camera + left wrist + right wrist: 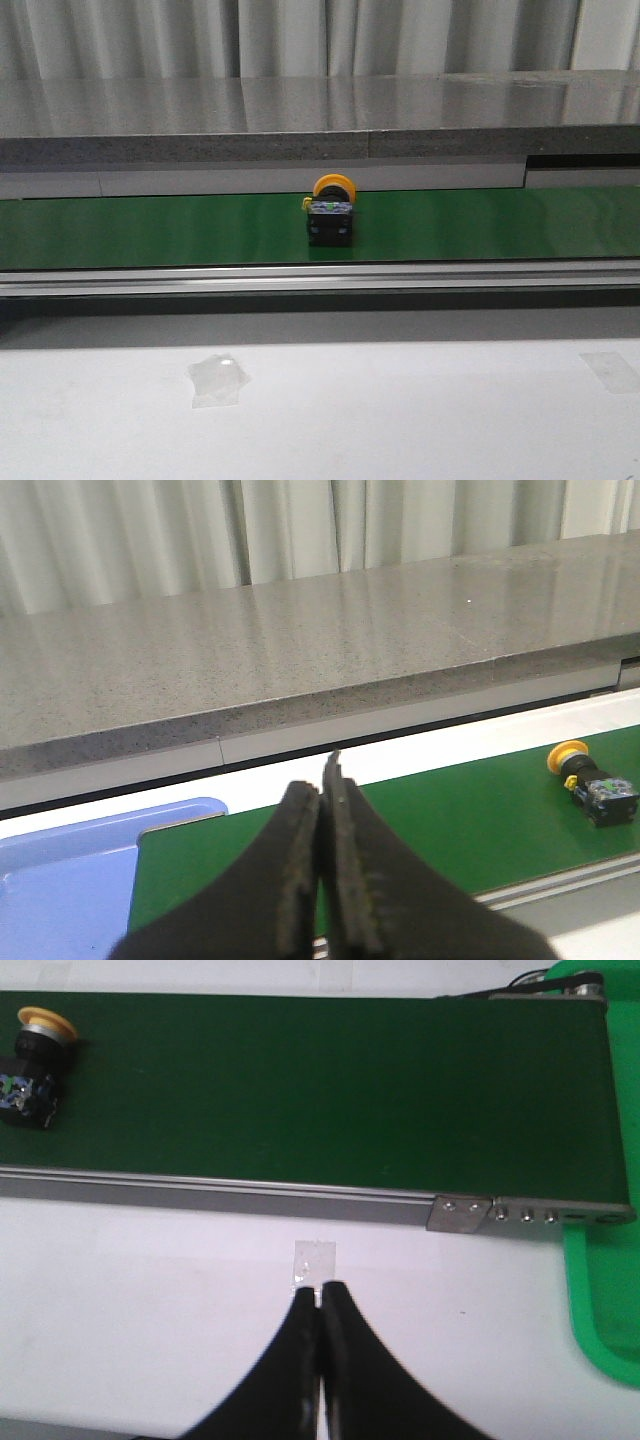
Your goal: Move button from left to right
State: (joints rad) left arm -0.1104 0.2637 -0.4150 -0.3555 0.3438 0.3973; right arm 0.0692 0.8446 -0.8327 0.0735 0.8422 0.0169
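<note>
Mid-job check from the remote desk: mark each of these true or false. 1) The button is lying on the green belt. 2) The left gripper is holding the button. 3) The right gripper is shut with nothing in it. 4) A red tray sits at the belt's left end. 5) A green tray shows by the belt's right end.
1) True: the button lies on the green belt, yellow cap pointing away from the robot.
2) False: the left gripper is shut on nothing; the button lies apart from it.
3) True: the right gripper is shut and empty, over the white table.
4) False: the tray there is a blue tray.
5) True: a green tray shows there.
</note>
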